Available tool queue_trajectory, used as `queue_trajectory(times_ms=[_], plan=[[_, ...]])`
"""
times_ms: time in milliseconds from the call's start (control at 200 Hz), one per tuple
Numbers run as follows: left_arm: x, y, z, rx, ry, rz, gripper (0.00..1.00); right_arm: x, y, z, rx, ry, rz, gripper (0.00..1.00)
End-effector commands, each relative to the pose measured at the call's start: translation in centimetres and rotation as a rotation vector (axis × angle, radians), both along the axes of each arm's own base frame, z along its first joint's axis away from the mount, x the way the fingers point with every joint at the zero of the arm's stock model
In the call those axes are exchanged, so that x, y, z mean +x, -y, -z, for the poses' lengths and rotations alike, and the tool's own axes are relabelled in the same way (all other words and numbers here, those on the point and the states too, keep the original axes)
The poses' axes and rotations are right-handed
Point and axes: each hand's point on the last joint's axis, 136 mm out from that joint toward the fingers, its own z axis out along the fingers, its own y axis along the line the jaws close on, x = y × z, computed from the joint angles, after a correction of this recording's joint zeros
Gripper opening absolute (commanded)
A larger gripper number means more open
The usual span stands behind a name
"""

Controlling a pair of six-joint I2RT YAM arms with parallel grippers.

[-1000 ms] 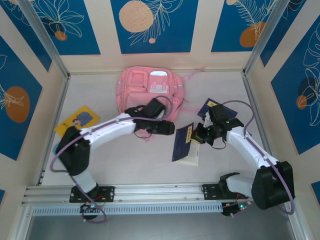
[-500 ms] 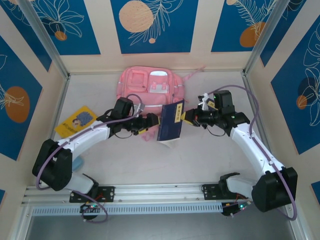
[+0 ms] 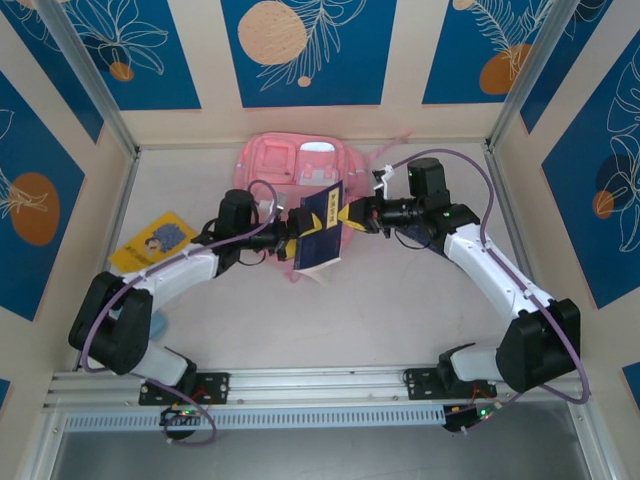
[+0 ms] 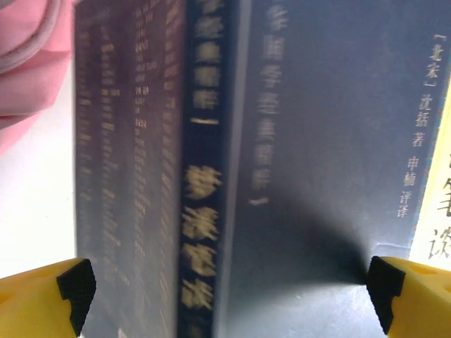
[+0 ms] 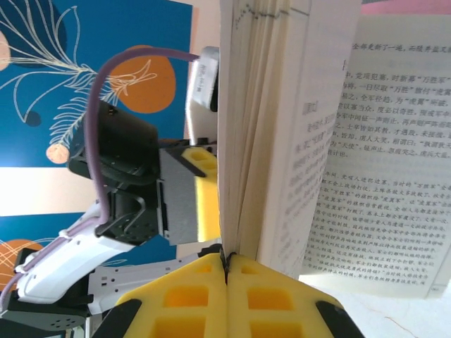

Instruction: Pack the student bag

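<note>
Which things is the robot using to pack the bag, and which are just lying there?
Part of the job:
student bag
dark blue book, pinched by the right gripper just in front of the bag

Just lying about, for now:
yellow booklet, flat and untouched

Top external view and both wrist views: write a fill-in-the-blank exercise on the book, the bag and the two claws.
1. The right claw is shut on the pages of a dark blue ___.
2. The left claw faces the book with its jaws ___.
3. The student bag lying behind the book is ___ in colour.
Missing words: book; open; pink.
</note>
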Motion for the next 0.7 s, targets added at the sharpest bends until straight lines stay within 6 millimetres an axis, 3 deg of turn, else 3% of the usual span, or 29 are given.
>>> queue_trajectory(times_ms=[0,160,450,570,610,695], plan=[[0.3,0.6,-3.0,-0.095,0.054,0.039,0.96,-0.2,-0.7,-2.6,0.068,0.046,-0.046,0.00],[-0.1,0.6,-5.3,-0.131,0.126,0.056,0.61,0.2,-0.3,-1.4,0.051,0.016,-0.025,0.00],[0.2,0.0,-5.1,-0.119,0.130,0.039,0.28,0.5,0.9,0.5,0.012,-0.006,0.028,0.00],[0.4,-0.4,-5.2,-0.111,0.138,0.023,0.06,0.3,1.4,1.4,-0.034,-0.021,0.049,0.00],[0.6,-0.6,-5.2,-0.096,0.140,0.005,0.00,0.3,1.9,2.2,-0.074,-0.040,0.073,0.12],[1.0,-1.3,-5.4,-0.064,0.156,-0.034,0.00,0.3,3.3,4.1,-0.176,-0.074,0.153,0.45]])
